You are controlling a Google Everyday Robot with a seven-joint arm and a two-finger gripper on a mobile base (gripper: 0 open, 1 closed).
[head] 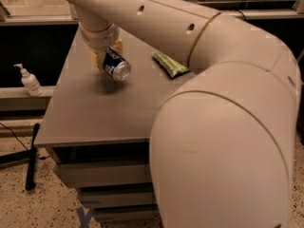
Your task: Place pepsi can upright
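The pepsi can (115,66) is dark blue with a shiny silver end that faces the camera. It is held tilted on its side, a little above the grey table (95,113), with its shadow on the tabletop below. My gripper (105,56) is shut on the pepsi can from above, its tan fingers (95,57) on either side of the can body. The arm comes in from the right and its large white links fill the right of the view.
A green chip bag (170,64) lies on the table to the right of the can. A white pump bottle (29,80) stands on a ledge to the left. A black pole (32,156) leans on the floor. Drawers sit under the tabletop.
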